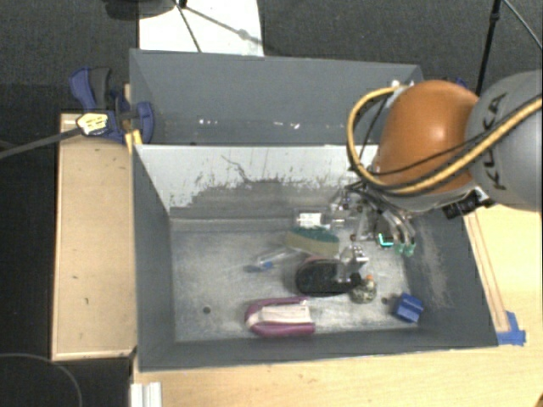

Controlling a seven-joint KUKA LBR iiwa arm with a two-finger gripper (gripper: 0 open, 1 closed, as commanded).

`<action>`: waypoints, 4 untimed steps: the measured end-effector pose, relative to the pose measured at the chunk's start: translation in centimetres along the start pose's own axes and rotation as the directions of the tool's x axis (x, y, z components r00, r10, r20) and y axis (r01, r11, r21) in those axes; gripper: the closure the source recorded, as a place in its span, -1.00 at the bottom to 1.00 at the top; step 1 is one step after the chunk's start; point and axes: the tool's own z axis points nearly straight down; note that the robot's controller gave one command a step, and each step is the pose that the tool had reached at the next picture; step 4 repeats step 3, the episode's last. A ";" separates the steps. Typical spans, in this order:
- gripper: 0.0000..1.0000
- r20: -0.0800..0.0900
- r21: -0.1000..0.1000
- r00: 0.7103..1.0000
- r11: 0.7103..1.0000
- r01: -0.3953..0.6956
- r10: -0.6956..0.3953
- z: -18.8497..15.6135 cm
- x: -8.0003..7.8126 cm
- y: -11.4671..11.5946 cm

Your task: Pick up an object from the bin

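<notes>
My hand (356,271) is low in the grey bin (153,253), right of the frame's centre, at the right end of a black oval object (319,279) on the bin floor. I cannot tell whether the hand is apart or together. A greenish pad (312,241) lies just above the black object. A purple-and-white packet (280,317) sits lower centre, and a small blue block (408,309) lower right.

a black oval object (321,278) (a case, perhaps) lies flat near the bin's (153,253) middle.
</notes>
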 end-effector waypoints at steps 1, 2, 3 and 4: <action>-1.00 0.035 0.001 0.997 0.998 0.070 -0.070 9.6 -0.4 -0.1; 1.00 0.038 -0.001 0.997 0.998 0.067 -0.067 9.7 -0.4 -0.1; 1.00 0.012 0.001 0.996 0.996 0.085 -0.085 -4.9 -0.8 1.0; 1.00 0.012 0.001 0.996 0.996 0.085 -0.085 -4.9 -0.8 1.0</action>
